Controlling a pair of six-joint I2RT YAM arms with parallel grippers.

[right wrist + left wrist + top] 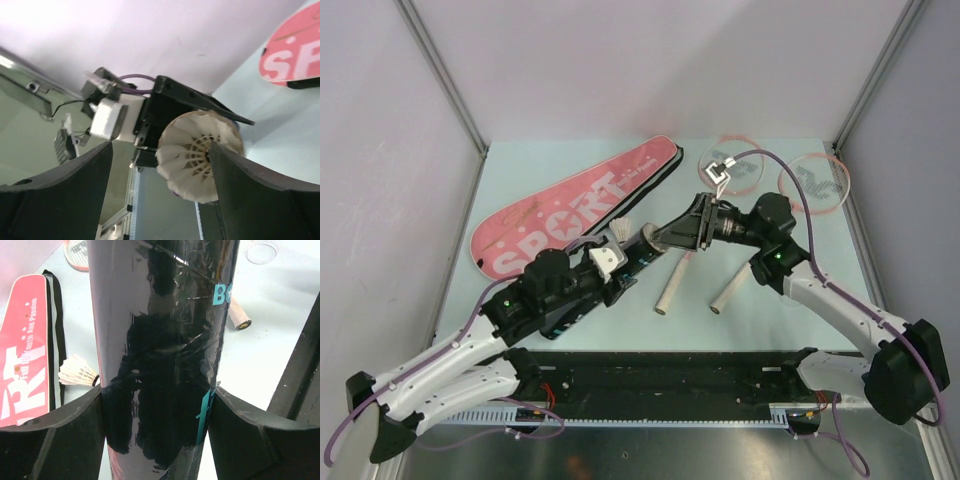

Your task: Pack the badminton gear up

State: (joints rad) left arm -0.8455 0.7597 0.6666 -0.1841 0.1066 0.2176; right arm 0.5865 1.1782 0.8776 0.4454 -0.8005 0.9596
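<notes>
My left gripper [605, 270] is shut on the long black tube [650, 245] and holds it tilted up towards the right; in the left wrist view the tube [155, 340] fills the gap between both fingers. My right gripper [688, 225] is open at the tube's upper end. In the right wrist view a white feather shuttlecock [200, 157] sits in the tube's mouth, by the right finger [260, 200]. A second shuttlecock [620, 232] lies beside the pink "SPORT" bag [570, 205]. Two pink-rimmed rackets [735, 165] [815, 180] lie at the back right.
The rackets' pale handles [675, 285] [730, 290] reach towards the near middle, under my right arm. In the left wrist view a clear round lid [261, 252] lies on the table beyond the tube. Grey walls close the table's left, back and right.
</notes>
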